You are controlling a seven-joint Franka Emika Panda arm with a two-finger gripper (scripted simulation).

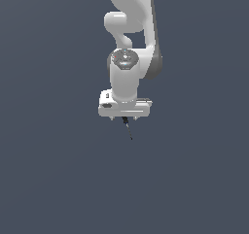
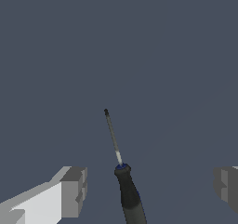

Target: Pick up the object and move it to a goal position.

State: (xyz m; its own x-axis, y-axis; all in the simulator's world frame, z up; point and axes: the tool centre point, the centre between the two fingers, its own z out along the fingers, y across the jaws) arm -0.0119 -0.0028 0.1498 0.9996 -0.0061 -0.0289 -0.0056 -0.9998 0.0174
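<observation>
Unlabelled screwdriver [image 2: 122, 172] lies between the spread pincer [image 2: 151, 186] fingers.

Glossy white, rounded robot arm [image 1: 130, 29] built of smooth tubular links with bulbous elbow-like joints. A darker grey band runs down the side of the links on the exterior view's right, curving round the lower joint. Lower joint capped by a round, dark grey metallic disc [image 1: 125, 58] with small reddish and bluish specks on its face. Below it a short white cylindrical wrist section, then a wide, flat white rectangular hand block [image 1: 124, 107] with a small dark mark near its end on the exterior view's left. Wrist view: blocky grey finger pads [image 2: 74, 190], stepped and faceted, one on a white finger body. No cables or screws discernible.
</observation>
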